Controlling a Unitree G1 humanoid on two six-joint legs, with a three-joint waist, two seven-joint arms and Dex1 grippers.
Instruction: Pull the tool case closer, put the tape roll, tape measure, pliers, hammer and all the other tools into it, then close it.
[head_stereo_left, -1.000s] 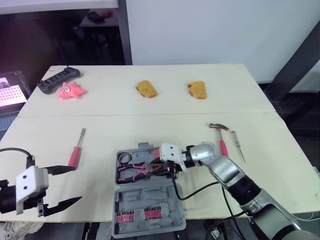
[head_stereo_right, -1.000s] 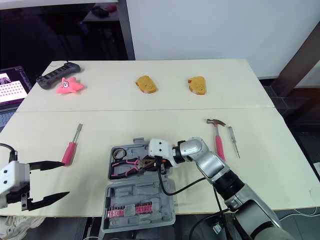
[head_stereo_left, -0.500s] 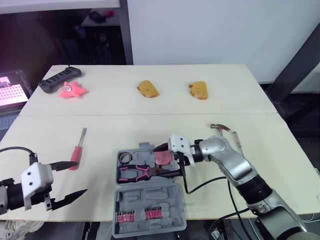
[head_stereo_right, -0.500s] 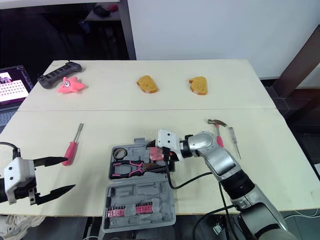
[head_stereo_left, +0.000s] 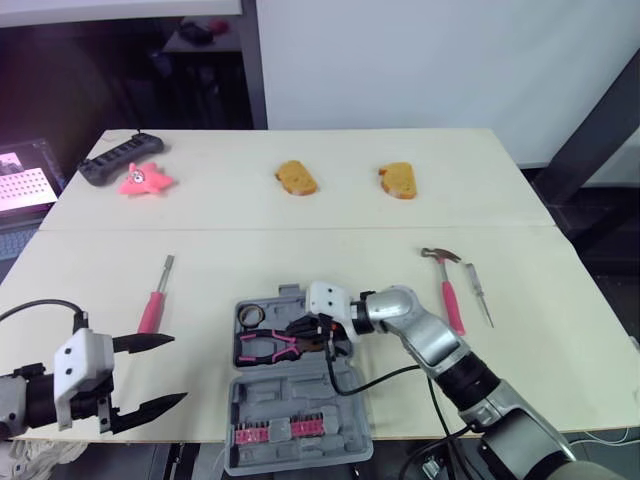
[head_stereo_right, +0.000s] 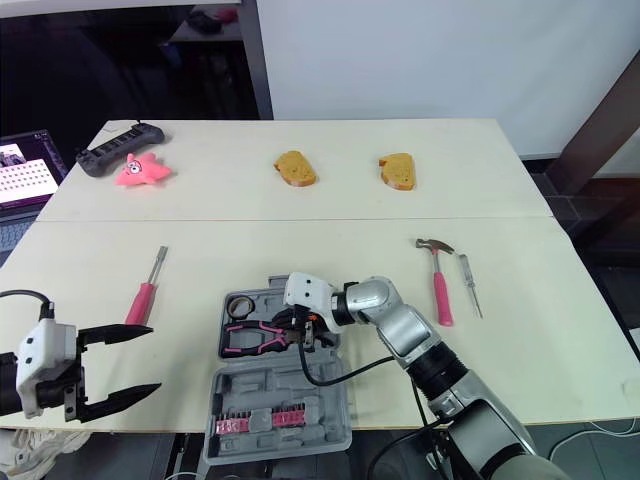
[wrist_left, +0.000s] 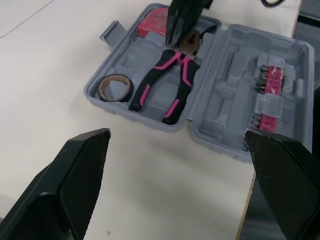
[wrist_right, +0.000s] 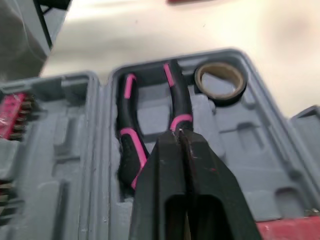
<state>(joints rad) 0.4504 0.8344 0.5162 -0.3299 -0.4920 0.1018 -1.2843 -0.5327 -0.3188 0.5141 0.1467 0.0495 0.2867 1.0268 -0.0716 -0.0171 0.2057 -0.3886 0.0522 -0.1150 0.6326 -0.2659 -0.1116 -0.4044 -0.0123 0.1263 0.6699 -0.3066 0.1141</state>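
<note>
Eye views: right gripper (head_stereo_left: 312, 333) is seen over the pliers (head_stereo_left: 262, 347) in the open tool case (head_stereo_left: 300, 400). The hammer (head_stereo_left: 449, 290) lies on the worktop (head_stereo_left: 300, 210) at 3 o'clock of the case, long axis 12-to-6, nearer the right arm. Left gripper (head_stereo_left: 178, 369) is held spread at 9 o'clock.

Left wrist view: tape roll (wrist_left: 115, 87) and red tape measure (wrist_left: 152, 21) are seated in the case.

Right wrist view: fingers (wrist_right: 165, 165) are pressed together, tips at the pliers' joint.
</note>
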